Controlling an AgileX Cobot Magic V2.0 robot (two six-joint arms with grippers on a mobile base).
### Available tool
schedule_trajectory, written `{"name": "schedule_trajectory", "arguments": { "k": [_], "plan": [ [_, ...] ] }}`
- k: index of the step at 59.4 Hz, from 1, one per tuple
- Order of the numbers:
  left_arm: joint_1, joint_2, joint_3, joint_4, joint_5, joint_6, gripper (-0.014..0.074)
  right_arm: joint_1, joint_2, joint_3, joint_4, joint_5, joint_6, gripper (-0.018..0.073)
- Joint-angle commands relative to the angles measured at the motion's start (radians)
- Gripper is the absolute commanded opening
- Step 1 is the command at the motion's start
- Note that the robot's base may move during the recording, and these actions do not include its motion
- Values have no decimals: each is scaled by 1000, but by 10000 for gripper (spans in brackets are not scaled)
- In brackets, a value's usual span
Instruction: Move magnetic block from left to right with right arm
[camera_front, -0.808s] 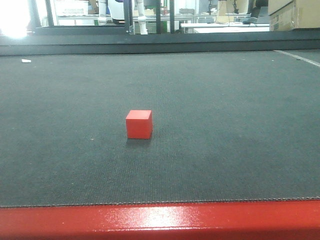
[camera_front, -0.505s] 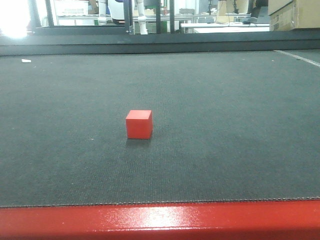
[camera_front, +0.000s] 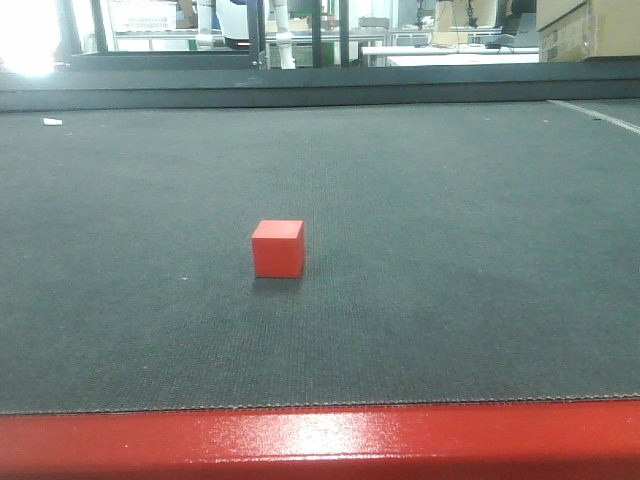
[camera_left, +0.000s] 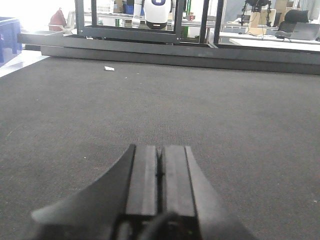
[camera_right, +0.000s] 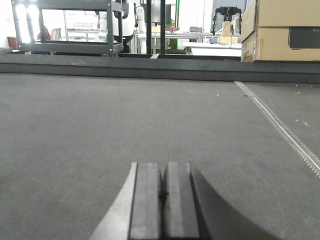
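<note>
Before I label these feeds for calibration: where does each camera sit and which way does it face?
Front view: low at the near edge, looking across the dark mat at the red cube; no robot part.
Left wrist: behind the left gripper, shut, facing forward over the mat; no cube.
Right wrist: behind the right gripper, shut, facing forward; no cube.
Shared: front and left views both show the white scrap.

The magnetic block (camera_front: 278, 249), centre of the front view, has smooth, matt red-orange faces with no shine. Under it the table cover (camera_front: 450, 200) is dark grey woven cloth, rough and finely ribbed. Along the bottom edge runs a glossy red edge strip (camera_front: 320, 440), catching white glare. In the wrist views the left gripper (camera_left: 160, 150) and right gripper (camera_right: 164, 167) look matt black, plastic-like. Upper right stand dull brown cardboard boxes (camera_right: 285, 30).
</note>
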Motion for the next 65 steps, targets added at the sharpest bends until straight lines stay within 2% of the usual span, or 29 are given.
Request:
{"name": "schedule_trajectory", "arguments": {
  "k": [1, 11, 24, 28, 34, 38, 44, 55, 65],
  "plan": [
    [3, -15, 9, 0, -88, -7, -116, -5, -20, -4, -7, -112, 0, 69],
    [3, -15, 9, 0, -88, -7, -116, -5, -17, -56, -6, -109, 0, 69],
    [3, -15, 9, 0, -88, -7, -116, -5, 169, -313, -6, 26, 0, 78],
    [3, -15, 9, 0, -88, -7, -116, 2, 276, -394, -6, 29, 0, 137],
    [3, -15, 9, 0, -88, -7, -116, 37, 431, -506, -6, 33, 0, 330],
    [3, -15, 9, 0, -88, -7, -116, 83, 541, -583, -6, 36, 0, 489],
    [3, -15, 9, 0, -88, -7, -116, 172, 708, -696, -6, 74, 0, 654],
    [3, -15, 9, 0, -88, -7, -116, 343, 965, -916, -6, 200, 14, 634],
    [3, -15, 9, 0, -88, -7, -116, 501, 1186, -1089, -6, 283, 84, 634]
  ]
}}
